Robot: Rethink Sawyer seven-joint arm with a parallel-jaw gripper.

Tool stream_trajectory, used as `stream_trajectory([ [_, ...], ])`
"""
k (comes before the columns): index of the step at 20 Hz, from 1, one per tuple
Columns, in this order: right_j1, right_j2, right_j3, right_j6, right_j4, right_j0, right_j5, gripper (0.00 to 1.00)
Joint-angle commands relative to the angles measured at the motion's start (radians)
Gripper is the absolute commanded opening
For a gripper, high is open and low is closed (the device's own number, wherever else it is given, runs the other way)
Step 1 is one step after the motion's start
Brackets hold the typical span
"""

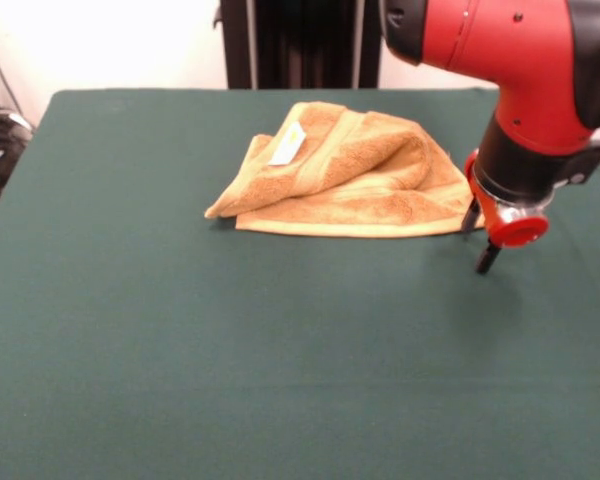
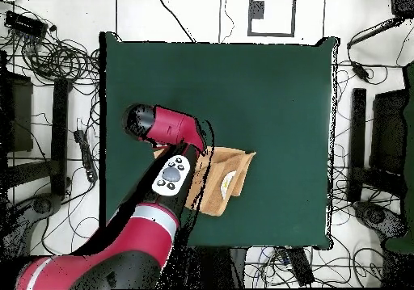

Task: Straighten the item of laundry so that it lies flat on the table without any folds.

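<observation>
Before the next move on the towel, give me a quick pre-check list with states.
1. Towel flat: not ok, it is folded over itself with bulging creases.
2. White label visible: ok, on the upper layer.
3. Gripper near a towel edge: ok, it hangs beside the corner nearest the arm.
4. Gripper empty: ok in the front view, nothing shows between the tips.
5. Gripper opening: fingers apart, cannot tell how wide.
6. Room on the table to spread: ok, bare green cloth on the camera side in the front view.
</observation>
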Motion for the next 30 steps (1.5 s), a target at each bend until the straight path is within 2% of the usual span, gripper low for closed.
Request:
stream_trajectory([
  [1, 0.006, 0.070, 0.017, 0.202, 0.015, 0.009, 0.078, 1.00],
  [10, 0.013, 0.083, 0.030, 0.178, 0.015, -0.004, 0.043, 1.00],
  [17, 0.055, 0.103, 0.014, 0.175, 0.022, -0.001, -0.002, 1.00],
  [19, 0.033, 0.106, 0.027, 0.159, 0.016, -0.003, 0.026, 1.00],
  [26, -0.163, 0.040, 0.086, 0.044, -0.080, -0.004, 0.271, 1.00],
  [28, -0.201, 0.012, 0.072, -0.004, -0.134, -0.010, 0.334, 1.00],
  [30, -0.223, 0.000, 0.043, -0.132, -0.219, -0.036, 0.331, 1.00],
])
